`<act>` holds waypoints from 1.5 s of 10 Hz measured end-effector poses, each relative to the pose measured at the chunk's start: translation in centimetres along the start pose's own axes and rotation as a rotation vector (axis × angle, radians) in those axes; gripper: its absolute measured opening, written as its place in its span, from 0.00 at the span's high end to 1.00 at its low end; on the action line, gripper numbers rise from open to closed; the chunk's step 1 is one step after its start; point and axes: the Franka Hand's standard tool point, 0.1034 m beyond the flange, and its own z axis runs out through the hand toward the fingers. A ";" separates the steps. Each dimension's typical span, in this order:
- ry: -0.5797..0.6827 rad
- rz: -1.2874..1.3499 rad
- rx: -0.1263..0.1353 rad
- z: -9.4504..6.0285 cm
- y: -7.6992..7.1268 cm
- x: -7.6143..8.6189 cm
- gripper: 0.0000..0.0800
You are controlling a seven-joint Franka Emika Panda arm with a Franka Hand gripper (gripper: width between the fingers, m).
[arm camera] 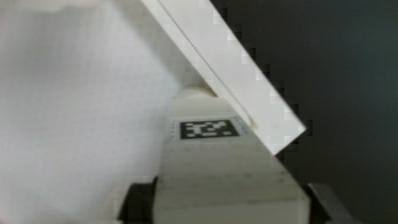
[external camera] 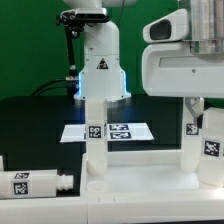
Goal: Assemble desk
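The white desk tabletop panel (external camera: 140,185) lies flat at the front of the exterior view. One square leg (external camera: 95,130) with a tag stands upright on it toward the exterior view's left. My gripper (external camera: 200,105) is shut on a second tagged leg (external camera: 207,145) and holds it upright at the panel's corner on the exterior view's right. In the wrist view the gripper (arm camera: 231,205) has dark fingers (arm camera: 143,200) on both sides of that leg (arm camera: 222,165). The panel (arm camera: 80,100) shows beyond the leg. Whether the peg is seated is hidden.
A third leg (external camera: 32,183) lies on its side on the black table at the exterior view's left. The marker board (external camera: 125,131) lies behind the panel, in front of the robot base (external camera: 100,70). A green wall stands at the back.
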 end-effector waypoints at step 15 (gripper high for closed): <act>0.040 -0.519 0.063 -0.4 -0.8 0.5 0.20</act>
